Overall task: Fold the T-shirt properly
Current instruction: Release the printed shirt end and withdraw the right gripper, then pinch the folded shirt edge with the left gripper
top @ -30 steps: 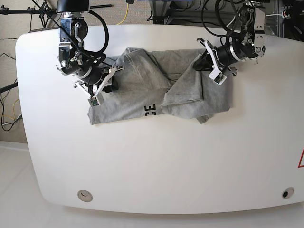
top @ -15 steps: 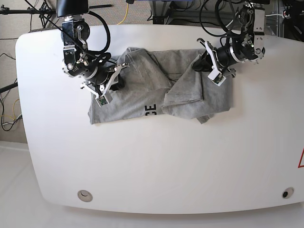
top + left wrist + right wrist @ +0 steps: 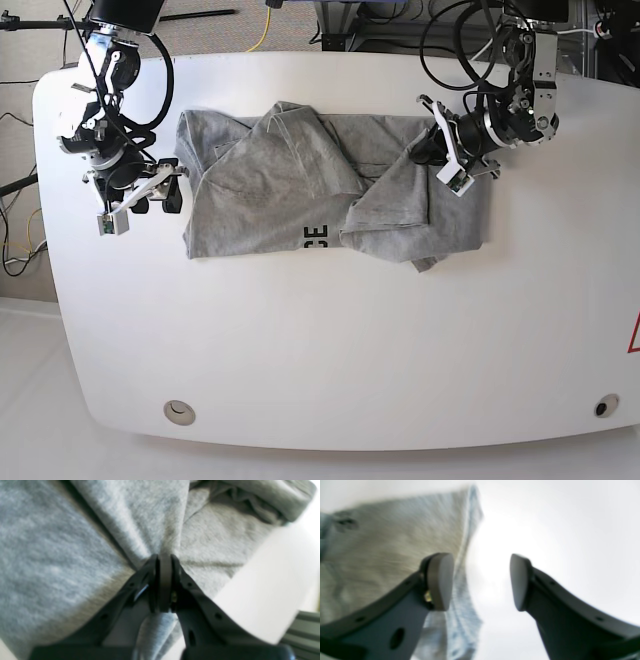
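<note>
T-shirt (image 3: pixel 300 195), heather grey, lies crumpled toward the far edge of the white desk (image 3: pixel 330 350), roughly midway between its left and right edges; black lettering shows at the near hem. Near the left edge, right gripper (image 3: pixel 480 581) is released, jaws apart, just beside the shirt's hem. Toward the far right corner, left gripper (image 3: pixel 163 562) is clenched on a bunched fold of the shirt.
</note>
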Tool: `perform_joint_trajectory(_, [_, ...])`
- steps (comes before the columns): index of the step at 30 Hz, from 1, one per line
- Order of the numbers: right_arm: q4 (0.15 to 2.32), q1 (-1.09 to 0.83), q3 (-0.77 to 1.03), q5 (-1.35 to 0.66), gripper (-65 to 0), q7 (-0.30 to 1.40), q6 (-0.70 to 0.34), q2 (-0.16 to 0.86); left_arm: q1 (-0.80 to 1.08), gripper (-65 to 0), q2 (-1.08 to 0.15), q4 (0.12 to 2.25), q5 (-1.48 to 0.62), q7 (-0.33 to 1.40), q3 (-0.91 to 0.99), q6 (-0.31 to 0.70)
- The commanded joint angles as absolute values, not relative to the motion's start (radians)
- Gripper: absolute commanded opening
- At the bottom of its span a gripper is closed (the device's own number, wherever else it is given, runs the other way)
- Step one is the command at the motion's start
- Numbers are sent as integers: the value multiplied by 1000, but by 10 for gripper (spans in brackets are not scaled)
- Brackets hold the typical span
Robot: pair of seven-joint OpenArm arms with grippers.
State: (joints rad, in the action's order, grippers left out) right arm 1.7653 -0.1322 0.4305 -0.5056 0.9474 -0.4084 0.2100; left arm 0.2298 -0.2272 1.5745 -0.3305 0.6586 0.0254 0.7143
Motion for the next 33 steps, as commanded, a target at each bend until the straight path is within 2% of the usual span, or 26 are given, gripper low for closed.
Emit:
perform_joint_trajectory(1, [1800,-129,492,-571,-230,960,-416,209,231,-650,-237,1580,-300,678,29,698])
perform_joint_trajectory(8, [1784,-164,611,-662,-181,990,-463,212,227,-650,-237,1585,-304,683,24,698])
perform_joint_trajectory(9, [1779,-163,575,-647,-195,1007,-455,174,211,-645,-220,1603,-338,661,22,698])
perform_joint_trajectory(12, [1779,-163,579,-647,-195,1007,-455,159,179,-645,-220,1639,-335,661,24,698])
perform_joint_trajectory(23, [1778,-165,579,-670,-195,1007,-455,151,183,-645,-220,1770,-335,739,27,698])
perform_joint_trajectory(33, [1778,-166,581,-674,-195,1007,-455,151,170,-645,-180,1770,-335,739,186,698])
